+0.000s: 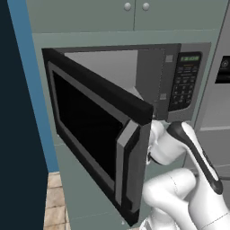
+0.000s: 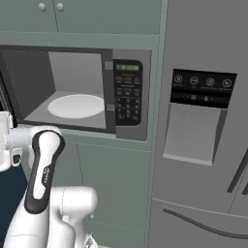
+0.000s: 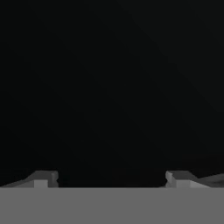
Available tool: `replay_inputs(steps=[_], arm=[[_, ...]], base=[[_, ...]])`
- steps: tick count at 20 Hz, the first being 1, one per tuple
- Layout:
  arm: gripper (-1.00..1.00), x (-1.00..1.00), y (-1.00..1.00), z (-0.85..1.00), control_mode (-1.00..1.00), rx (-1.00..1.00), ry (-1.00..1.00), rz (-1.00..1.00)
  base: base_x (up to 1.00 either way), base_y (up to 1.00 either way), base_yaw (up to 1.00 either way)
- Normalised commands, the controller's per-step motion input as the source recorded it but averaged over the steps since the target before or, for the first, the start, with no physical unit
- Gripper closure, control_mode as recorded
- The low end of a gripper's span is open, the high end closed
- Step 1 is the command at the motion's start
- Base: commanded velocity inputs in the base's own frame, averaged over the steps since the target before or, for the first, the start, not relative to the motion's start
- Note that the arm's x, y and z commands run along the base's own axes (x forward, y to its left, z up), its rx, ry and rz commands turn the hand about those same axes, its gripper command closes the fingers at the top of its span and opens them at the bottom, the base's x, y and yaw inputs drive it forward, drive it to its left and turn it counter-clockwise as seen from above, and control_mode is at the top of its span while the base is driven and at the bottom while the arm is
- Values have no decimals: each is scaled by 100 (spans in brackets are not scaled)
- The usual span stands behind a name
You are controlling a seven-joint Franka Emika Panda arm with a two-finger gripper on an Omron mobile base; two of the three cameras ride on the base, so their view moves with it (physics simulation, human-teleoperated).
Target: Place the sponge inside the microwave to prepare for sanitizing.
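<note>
The gripper (image 3: 111, 178) has its fingers spread wide, nothing between them, facing a dark surface. The microwave (image 2: 77, 92) stands with door (image 1: 96, 130) swung open – pale cavity, white plate (image 2: 76, 106), green display unreadable.

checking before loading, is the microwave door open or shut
Open: the microwave door swings wide, baring the cavity and the bare white plate.

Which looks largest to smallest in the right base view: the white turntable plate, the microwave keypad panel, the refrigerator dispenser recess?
1. refrigerator dispenser recess
2. white turntable plate and microwave keypad panel: too alike to rank.
</note>
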Motion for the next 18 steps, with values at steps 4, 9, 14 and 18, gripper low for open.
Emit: replay_inputs(steps=[4,9,14,18], arm=[[-100,-26,56,-33,-100,0,-1,-10],[-100,-20,60,-28,-100,0,-7,-21],[-100,-4,63,-13,-100,0,-14,-27],[-100,-5,61,-9,-100,0,-19,-29]], base=[[0,0,0],[0,0,0],[0,0,0],[0,0,0]])
